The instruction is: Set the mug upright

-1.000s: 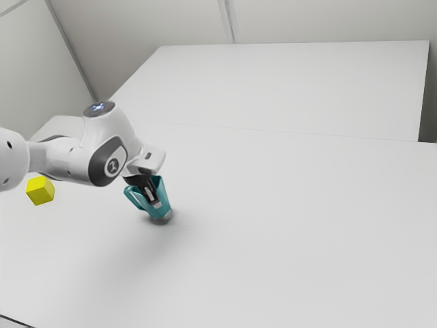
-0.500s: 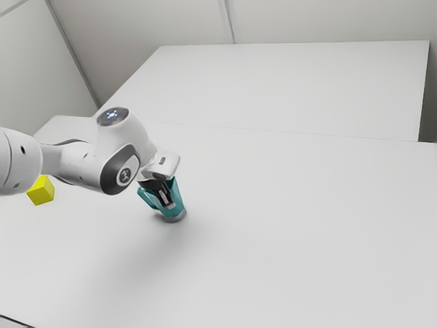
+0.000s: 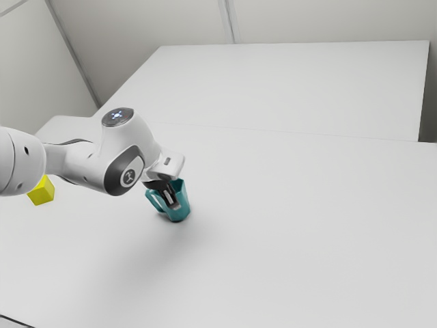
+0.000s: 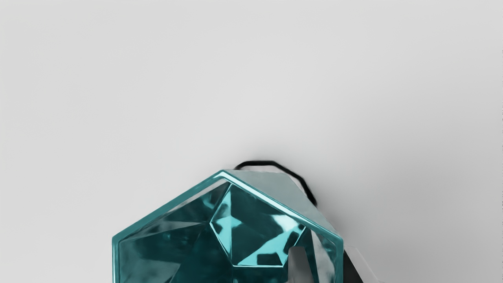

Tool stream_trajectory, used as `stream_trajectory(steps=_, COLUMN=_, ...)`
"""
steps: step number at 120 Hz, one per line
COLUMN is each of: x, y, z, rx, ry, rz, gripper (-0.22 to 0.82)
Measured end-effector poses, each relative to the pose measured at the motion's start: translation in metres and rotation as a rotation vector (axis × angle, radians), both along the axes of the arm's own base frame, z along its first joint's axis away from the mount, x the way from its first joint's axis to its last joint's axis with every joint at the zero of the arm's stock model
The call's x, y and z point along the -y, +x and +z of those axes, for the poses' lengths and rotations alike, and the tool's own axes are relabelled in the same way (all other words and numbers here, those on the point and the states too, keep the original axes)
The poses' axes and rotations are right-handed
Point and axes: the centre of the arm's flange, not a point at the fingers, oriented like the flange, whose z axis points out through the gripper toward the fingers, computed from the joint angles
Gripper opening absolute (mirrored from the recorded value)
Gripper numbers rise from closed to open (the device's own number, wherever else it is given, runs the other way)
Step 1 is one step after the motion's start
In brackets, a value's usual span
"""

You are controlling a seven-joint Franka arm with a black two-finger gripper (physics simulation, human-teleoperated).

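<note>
Two-finger claw and hexagonal teal mug, exterior and wrist views. The claw is pointing downward over the white table and is pinching one side wall of the mug, one fingertip reaching inside the cup while the other is lying against the outside. The mug is sitting directly below the claw's palm, its open mouth facing up toward the hand and its faceted floor showing beyond the inner fingertip. Its body is standing close to upright, leaning slightly; whether its base is touching the table beneath the claw cannot be told. The handle is projecting from the claw toward the exterior view's left. A yellow cube is resting on the table well apart from the claw, on that same side, the arm partly covering it
</note>
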Motion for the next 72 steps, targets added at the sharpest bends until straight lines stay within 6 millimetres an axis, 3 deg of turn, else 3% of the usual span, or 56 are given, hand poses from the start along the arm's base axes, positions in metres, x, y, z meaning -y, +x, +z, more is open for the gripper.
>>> stream_trajectory(steps=35, x=-0.003, y=0.001, z=0.003, rx=0.005, ry=-0.002, rz=0.011, gripper=0.18)
stream_trajectory(steps=57, x=-0.004, y=0.001, z=0.013, rx=0.021, ry=-0.007, rz=0.019, gripper=0.24)
stream_trajectory(steps=72, x=0.006, y=-0.002, z=0.027, rx=0.038, ry=-0.013, rz=0.004, gripper=0.26)
